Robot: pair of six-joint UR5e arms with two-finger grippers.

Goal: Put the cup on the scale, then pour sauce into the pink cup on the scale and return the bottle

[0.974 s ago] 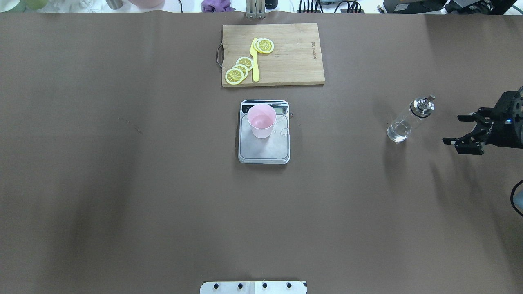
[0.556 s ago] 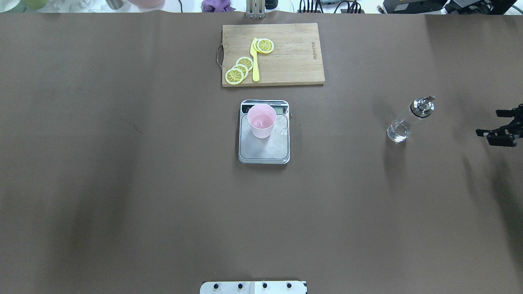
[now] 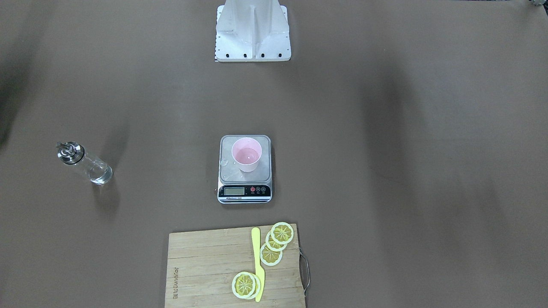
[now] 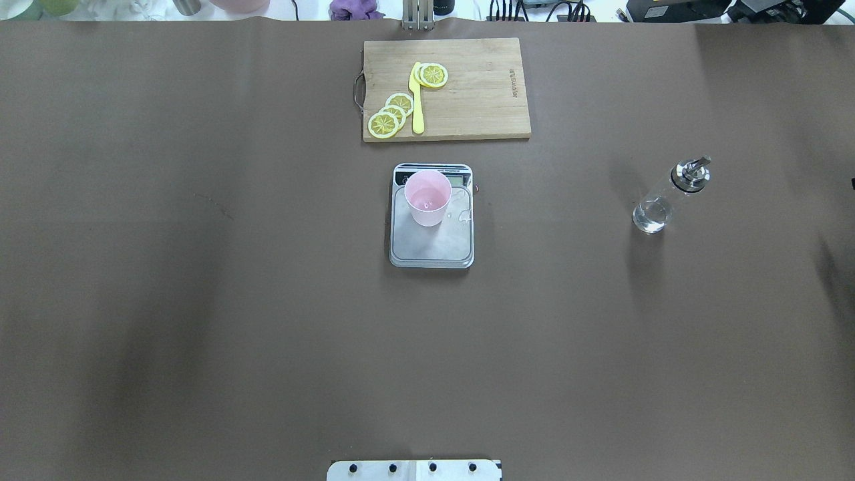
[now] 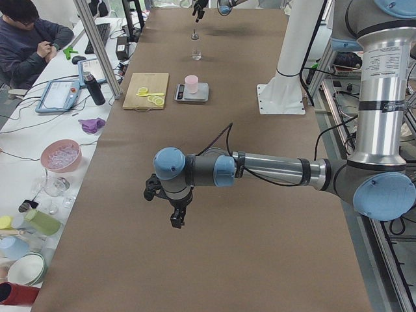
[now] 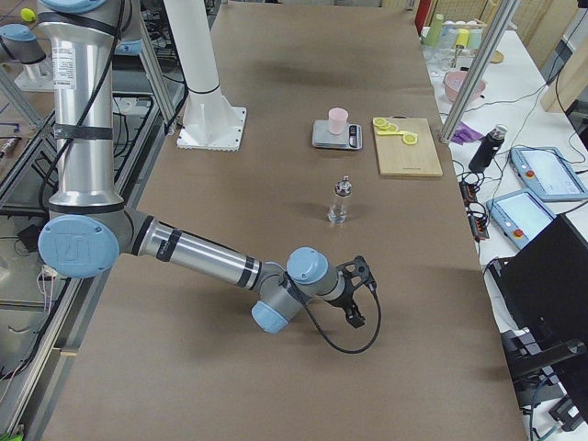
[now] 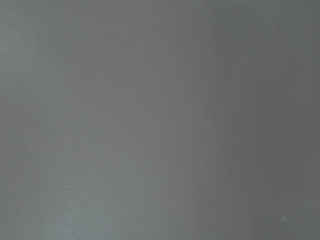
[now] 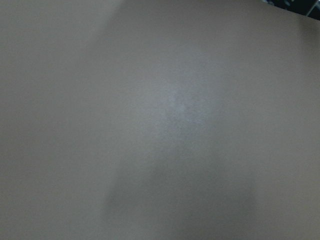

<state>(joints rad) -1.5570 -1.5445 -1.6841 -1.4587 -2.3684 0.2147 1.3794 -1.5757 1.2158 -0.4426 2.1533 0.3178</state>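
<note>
**Grippers.** The left gripper (image 5: 176,221) shows only in the left side view. It hangs over bare worktop (image 4: 200,300), well apart from every task item. Whether its fingers are apart or together cannot be told from this view. The right gripper (image 6: 360,294) shows clearly only in the right side view. It sits low over the worktop, well apart from the bottle (image 4: 661,200), and how far it is opened cannot be told either. Both wrist cameras show plain worktop surface, the right one also a dark object at its top right corner.

**Task items, overhead view.** The scale (image 4: 431,247) lies at the worktop centre. The cup (image 4: 428,197) stands upright on its platform, toward the 12 o'clock end, just beside the display strip. Small clear drops (image 4: 463,215) lie on the platform at 3 o'clock of the cup. The bottle stands on the worktop at 3 o'clock of the scale, well apart from it, with sauce (image 4: 651,215) in its base.

**Other items.** A board (image 4: 481,100) lies at 12 o'clock of the scale and carries lemon slices (image 4: 391,115) and a yellow knife (image 4: 417,100).
</note>
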